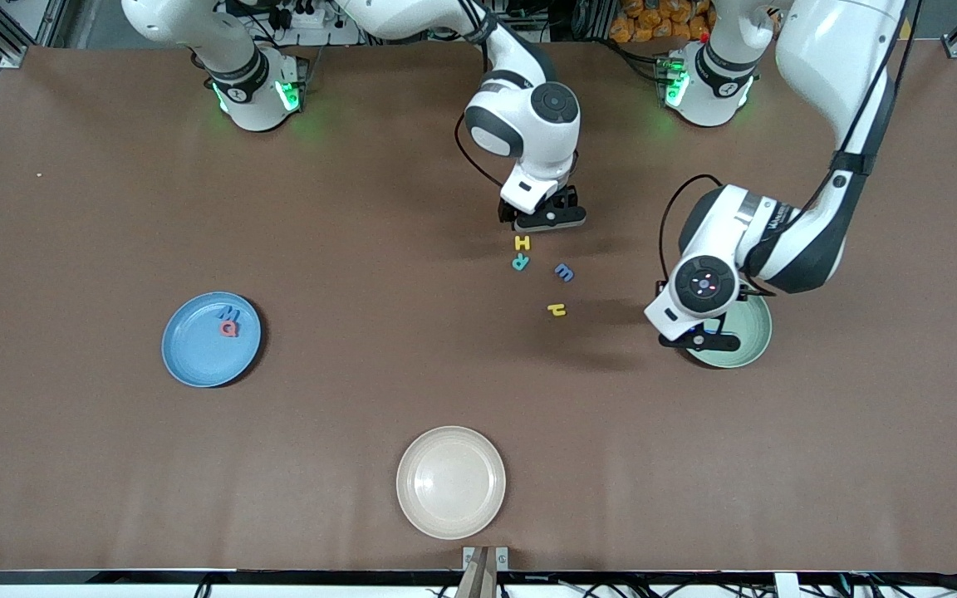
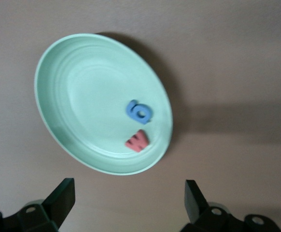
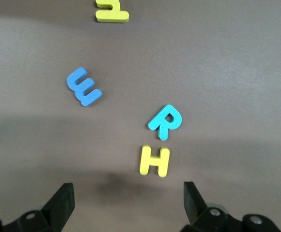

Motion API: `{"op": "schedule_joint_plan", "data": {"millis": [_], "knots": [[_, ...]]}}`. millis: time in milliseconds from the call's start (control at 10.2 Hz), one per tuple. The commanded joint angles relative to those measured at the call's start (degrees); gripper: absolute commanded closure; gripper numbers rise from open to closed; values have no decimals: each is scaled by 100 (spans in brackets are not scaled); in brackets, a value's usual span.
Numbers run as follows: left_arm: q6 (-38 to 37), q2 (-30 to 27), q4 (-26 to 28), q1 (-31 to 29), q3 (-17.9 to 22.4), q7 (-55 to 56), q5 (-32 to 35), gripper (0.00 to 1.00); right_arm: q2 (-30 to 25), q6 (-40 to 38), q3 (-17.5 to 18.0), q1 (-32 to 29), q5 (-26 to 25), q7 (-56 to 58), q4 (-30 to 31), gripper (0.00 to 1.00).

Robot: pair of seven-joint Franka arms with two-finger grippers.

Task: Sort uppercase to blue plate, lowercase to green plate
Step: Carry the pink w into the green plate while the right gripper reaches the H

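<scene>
- We see the blue plate (image 1: 211, 339) toward the right arm's end of the table, with the blue M (image 1: 229, 312) and the red Q (image 1: 229, 329) lying in it, touching or nearly so; both sit toward two o'clock on the plate in the front view.
- The green plate (image 1: 748, 336) lies toward the left arm's end of the table. In the left wrist view it (image 2: 77, 96) holds the blue g (image 2: 140, 111) and the red w (image 2: 137, 140), just beside each other near the rim.
- Four letters lie loose on the brown table (image 1: 71, 249), between the two plates: the yellow H (image 1: 522, 243), with the teal R (image 1: 520, 262) just beside it and nearer to the front camera.
- From the R, the blue m (image 1: 564, 272) lies at about four o'clock in the front view, and the yellow h (image 1: 557, 310) is nearer still to the camera, apart from the others.
- The right gripper (image 1: 543, 218) hangs over the table just beside the H; we see its fingers (image 3: 63, 200) spread wide and empty.
- The left gripper (image 1: 699, 339) hangs over the edge of the green plate; its fingers (image 2: 63, 195) stand wide apart and hold nothing.
- A cream plate (image 1: 451, 482) lies alone at the table edge nearest to the front camera, well apart from the letters.
</scene>
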State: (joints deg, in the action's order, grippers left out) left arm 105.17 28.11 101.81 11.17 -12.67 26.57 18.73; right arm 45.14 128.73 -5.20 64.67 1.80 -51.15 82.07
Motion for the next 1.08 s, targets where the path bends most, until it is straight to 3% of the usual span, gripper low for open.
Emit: {"op": "schedule_joint_plan", "data": {"millis": [0,492,984], "knots": [[143,124,-179,70,-7,357,-71,0,196,335,-7,-34,-57,175,-68,0],[644,186,-179,78,-7,716,-467,0,302,364,10,-218,645,456,98,0],[1031,229,-170,148,1,1174,-599,0,259,494,10,-192,708,439,274,2]]}}
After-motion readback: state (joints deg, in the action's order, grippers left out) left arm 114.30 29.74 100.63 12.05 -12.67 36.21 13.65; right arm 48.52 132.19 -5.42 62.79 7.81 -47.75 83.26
